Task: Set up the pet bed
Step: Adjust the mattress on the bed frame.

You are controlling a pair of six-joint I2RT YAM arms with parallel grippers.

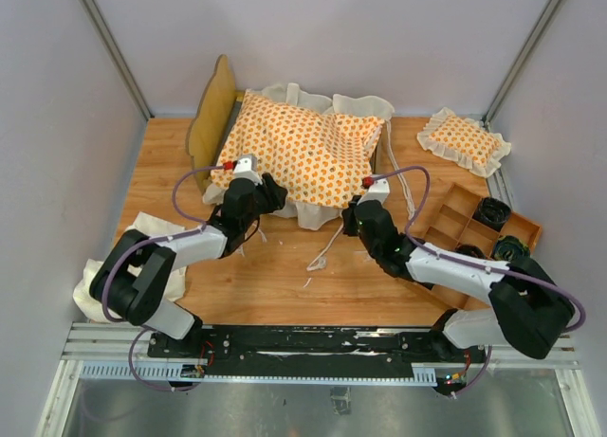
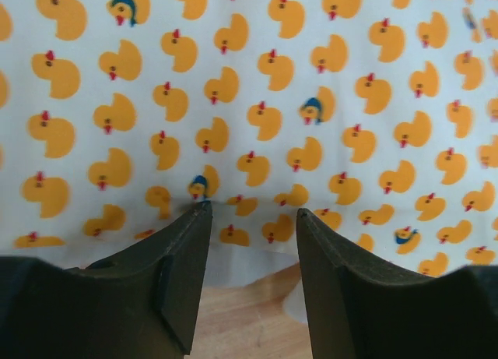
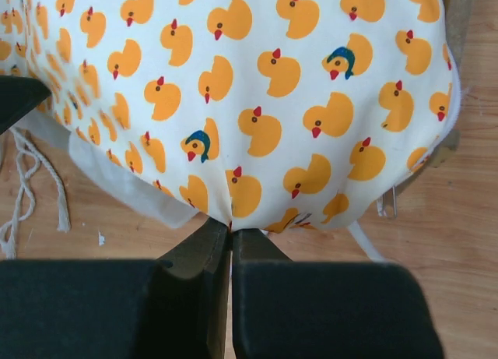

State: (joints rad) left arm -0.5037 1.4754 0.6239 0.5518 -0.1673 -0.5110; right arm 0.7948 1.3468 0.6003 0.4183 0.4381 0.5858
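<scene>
The pet bed's light-wood frame shows mainly as its scalloped headboard (image 1: pixel 213 110); the duck-patterned blanket (image 1: pixel 303 153) with separate cream fabric under it lies over the rest and hides it. My left gripper (image 1: pixel 270 192) is at the blanket's near left edge. Its jaws are open, with the fingertips (image 2: pixel 201 212) against the fabric (image 2: pixel 257 125) and the hem between them (image 2: pixel 253 219). My right gripper (image 1: pixel 353 219) is at the near right corner, shut (image 3: pixel 231 230) on a pinch of the blanket's edge (image 3: pixel 257 86). Tie strings (image 1: pixel 327 252) trail on the table.
A small square duck-patterned pillow (image 1: pixel 465 141) lies at the back right. A wooden compartment tray (image 1: pixel 474 224) with dark items sits by the right arm. A plain cream cloth (image 1: pixel 95 276) lies at the near left. Walls close in on three sides.
</scene>
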